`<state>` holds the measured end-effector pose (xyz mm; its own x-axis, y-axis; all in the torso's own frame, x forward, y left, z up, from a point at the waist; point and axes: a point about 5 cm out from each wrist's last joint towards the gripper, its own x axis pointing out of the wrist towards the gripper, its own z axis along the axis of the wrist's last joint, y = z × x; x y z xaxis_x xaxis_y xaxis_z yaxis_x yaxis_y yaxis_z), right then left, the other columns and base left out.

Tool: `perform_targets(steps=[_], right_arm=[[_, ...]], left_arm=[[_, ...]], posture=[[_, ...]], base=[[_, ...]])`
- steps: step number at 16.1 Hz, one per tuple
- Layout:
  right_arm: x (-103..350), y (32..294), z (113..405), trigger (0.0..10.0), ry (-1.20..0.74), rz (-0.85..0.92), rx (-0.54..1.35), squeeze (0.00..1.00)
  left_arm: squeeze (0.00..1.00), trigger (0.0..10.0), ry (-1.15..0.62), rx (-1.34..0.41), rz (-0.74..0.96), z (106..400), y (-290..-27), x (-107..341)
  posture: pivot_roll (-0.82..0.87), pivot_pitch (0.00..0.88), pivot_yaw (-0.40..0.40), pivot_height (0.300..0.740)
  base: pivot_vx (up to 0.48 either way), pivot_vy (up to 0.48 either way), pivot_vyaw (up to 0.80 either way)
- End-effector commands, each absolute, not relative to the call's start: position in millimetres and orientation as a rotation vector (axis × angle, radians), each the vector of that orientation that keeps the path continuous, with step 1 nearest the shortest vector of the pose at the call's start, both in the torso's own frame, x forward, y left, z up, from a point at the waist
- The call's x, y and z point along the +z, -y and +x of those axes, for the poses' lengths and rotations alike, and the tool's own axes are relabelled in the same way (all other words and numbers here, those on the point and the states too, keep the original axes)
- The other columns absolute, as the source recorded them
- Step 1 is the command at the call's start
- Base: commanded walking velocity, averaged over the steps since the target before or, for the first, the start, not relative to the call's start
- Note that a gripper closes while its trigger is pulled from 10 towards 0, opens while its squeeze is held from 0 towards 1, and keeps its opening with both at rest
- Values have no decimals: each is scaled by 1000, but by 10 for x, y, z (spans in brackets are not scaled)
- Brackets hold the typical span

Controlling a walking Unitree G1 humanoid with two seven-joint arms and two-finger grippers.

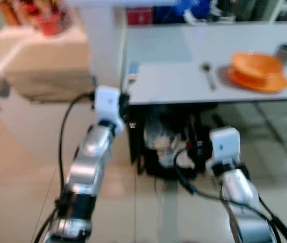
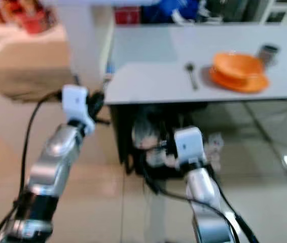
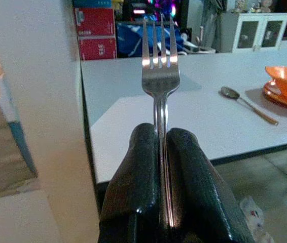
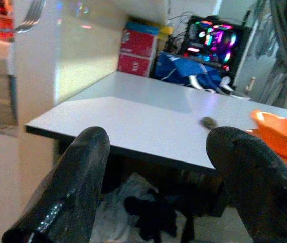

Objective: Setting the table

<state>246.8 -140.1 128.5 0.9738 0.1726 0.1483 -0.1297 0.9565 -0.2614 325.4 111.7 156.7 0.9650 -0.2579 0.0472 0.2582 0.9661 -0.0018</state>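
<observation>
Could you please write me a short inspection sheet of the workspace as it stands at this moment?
Surface: grey table, mostly bare, ahead of the robot.
Job's things: orange bowl on an orange plate; spoon lying to their left; fork held about level.
Clutter: dark cup behind the bowl; bags and dark items under the table.
Grippers: left gripper shut on the fork's handle, short of the table's edge; right gripper open, holding nothing, just above table height.
Cables: black cables along both arms.
Surroundings: red boxes, blue bag, lit computer, tiled floor.
</observation>
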Motion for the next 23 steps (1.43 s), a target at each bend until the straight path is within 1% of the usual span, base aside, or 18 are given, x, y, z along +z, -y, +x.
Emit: perform_targets(steps=[1, 9, 13, 19, 23], right_arm=[[1301, 1441, 2463, 10000, 172, -250, 140, 0], [1282, 1435, 2440, 10000, 164, -251, 148, 0], [1284, 1433, 2438, 10000, 162, -251, 148, 0], [1289, 1438, 2433, 10000, 164, -257, 154, 0], [1347, 1434, 2438, 10000, 188, -268, 158, 0]], left_arm=[[0, 0, 65, -269, -5, 3271, -1076, 1619], [0, 0, 57, -222, -10, 3325, -1148, 1593], [0, 0, 87, -211, -17, 3348, -1144, 1655], [0, 0, 85, -191, -50, 3391, -1005, 1707], [0, 0, 69, -181, -46, 3410, -962, 1682]], posture=[[-80, 38, 73, 740], [-85, 44, 73, 740], [-87, 49, 74, 740], [-98, 42, 75, 740], [-106, 34, 77, 740]], base=[[277, -390, 0], [297, -373, 0], [0, 0, 0], [480, 0, 0], [480, 0, 0]])
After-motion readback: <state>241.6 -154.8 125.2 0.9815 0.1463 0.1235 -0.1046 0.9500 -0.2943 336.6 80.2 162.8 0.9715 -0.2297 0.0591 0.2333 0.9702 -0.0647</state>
